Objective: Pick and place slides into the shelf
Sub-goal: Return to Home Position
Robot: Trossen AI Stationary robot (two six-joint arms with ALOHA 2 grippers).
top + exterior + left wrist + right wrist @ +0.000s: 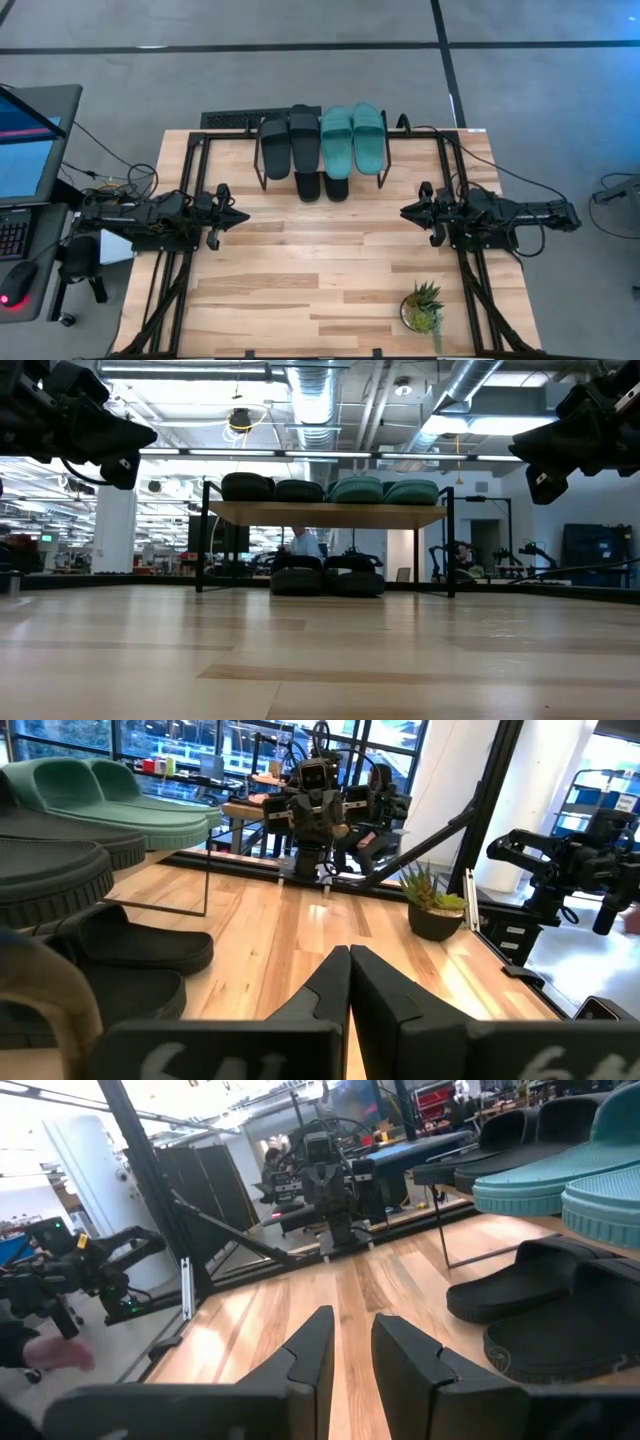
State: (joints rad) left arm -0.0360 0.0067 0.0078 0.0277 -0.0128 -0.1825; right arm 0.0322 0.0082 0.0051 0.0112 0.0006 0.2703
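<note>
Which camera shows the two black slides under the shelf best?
The right wrist view: both black slides lie close and unblocked. Left wrist view: partly hidden. Low view: small, far off under the shelf. High view: only their ends poking out.

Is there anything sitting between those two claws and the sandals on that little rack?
Nothing visible. Only tabletop lies between the left gripper, the right gripper and the slides at the shelf. The potted plant sits off to the side.
</note>
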